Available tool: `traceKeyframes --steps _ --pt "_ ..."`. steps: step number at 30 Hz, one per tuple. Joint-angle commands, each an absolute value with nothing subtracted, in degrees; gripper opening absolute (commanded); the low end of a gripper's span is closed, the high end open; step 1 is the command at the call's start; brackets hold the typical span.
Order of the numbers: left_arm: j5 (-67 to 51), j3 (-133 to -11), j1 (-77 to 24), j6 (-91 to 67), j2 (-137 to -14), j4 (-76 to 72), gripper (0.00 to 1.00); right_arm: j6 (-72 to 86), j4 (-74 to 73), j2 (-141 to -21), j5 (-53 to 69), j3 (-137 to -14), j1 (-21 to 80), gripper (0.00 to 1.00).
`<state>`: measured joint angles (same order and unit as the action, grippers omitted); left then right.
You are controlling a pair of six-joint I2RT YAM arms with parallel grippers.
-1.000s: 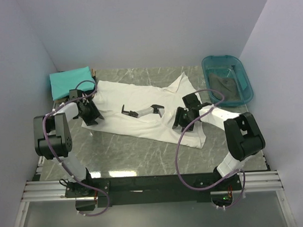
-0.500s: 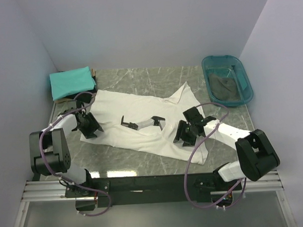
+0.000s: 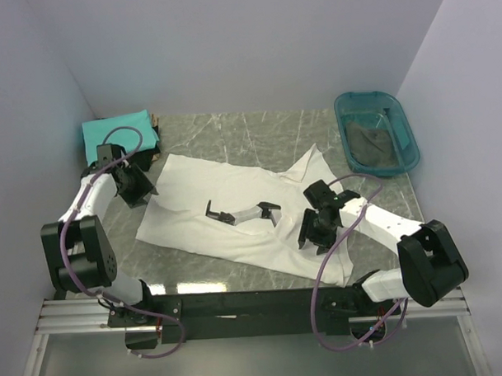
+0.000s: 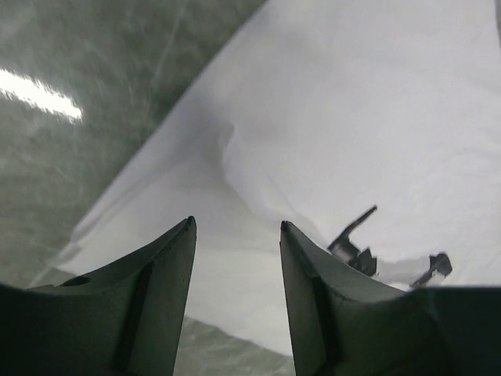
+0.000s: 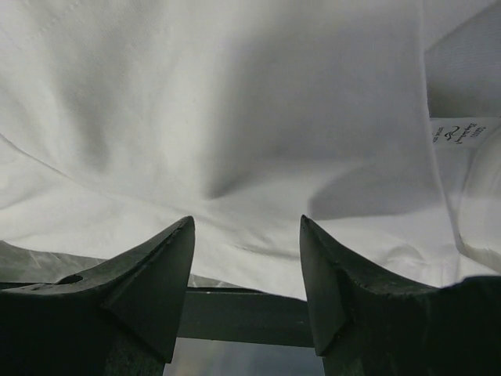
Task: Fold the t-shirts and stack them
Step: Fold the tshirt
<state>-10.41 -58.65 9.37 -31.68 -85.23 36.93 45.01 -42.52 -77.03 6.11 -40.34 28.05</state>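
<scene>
Nearest the bases, the right pincer [image 3: 317, 229] hangs released over the near-right part of the white t-shirt [image 3: 197, 186], close to its near edge. Its own camera shows both fingers apart with nothing between them, cloth directly underneath and the hem just below the fingertips. The shirt lies spread flat on the marble worktop [image 3: 232, 131], its long axis running from far-left to near-right, so each arm has one end to itself: the right one is nearer the near-right end, the left one nearer the far-left end. The robot-arm print [image 3: 242, 214] faces up between the two. Farther back, the left pincer [image 3: 134, 186] sits at the shirt's far-left edge, also released and holding nothing; the shirt stretches away from it toward the right arm. The wrist views confirm the open fingers, which the overhead view leaves too small to judge. The right wrist alone shows a small printed label [image 5: 458, 131] at its right margin, and only the overhead view gives the whole outline. Whether either pincer touches the cloth, I cannot tell. At the far left lies the folded teal t-shirt [image 3: 117, 135], just beyond the left pincer; at the far right stands the translucent teal tub [image 3: 368, 94], well apart.
</scene>
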Motion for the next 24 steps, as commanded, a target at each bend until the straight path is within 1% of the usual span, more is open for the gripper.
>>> traceKeyframes --steps 1,7,20,24 --pt "-8.1 -62.2 9.9 -29.4 -89.6 35.8 0.53 44.2 -45.5 -76.0 3.6 -43.5 28.5 0.63" --pt "-9.0 -63.5 9.7 -28.5 -93.9 34.1 0.49 44.9 -43.6 -77.2 4.8 -43.7 28.5 0.63" --pt "-8.7 -65.3 7.3 -29.0 -100.3 31.8 0.47 45.6 -42.2 -78.0 5.4 -42.9 28.9 0.63" --pt "-8.1 -66.3 7.1 -28.9 -101.9 32.2 0.4 45.9 -42.1 -77.8 5.4 -42.6 29.0 0.63"
